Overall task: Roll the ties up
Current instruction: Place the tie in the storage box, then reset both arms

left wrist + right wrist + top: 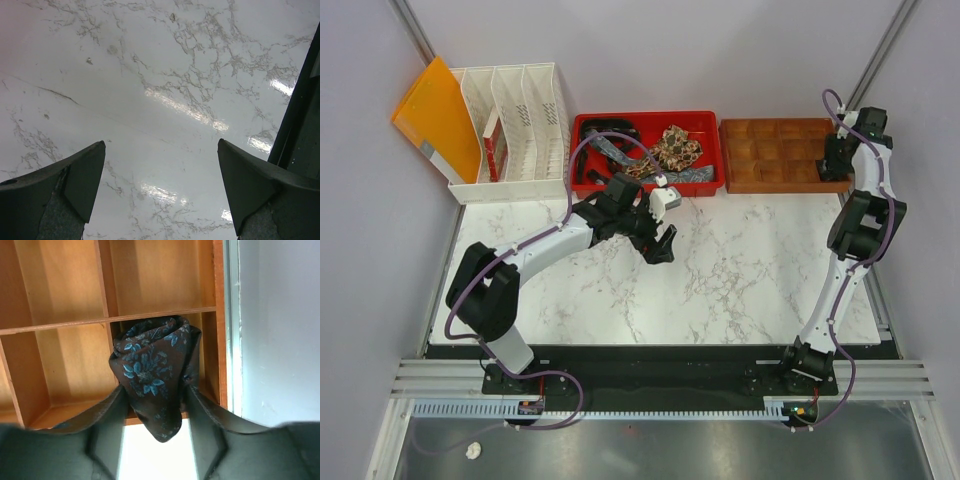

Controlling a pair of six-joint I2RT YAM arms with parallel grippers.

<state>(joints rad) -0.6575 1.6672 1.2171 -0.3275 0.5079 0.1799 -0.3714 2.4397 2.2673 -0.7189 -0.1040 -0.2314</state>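
Note:
My right gripper (155,395) is opening around a rolled dark tie with blue flowers (152,370), over the near right compartment of the wooden divider tray (65,325). In the top view that gripper (838,158) sits at the tray's right end (770,155). Several unrolled ties lie in the red bin (705,122): a tan-and-brown speckled one (675,150), a blue patterned one (618,152) and a dark one (610,128). My left gripper (663,243) is open and empty above the bare marble table (160,90), just in front of the red bin.
A white file rack (515,130) and an orange folder (438,118) stand at the back left. The cell's walls close in on both sides. A black rail (300,115) shows at the right edge of the left wrist view.

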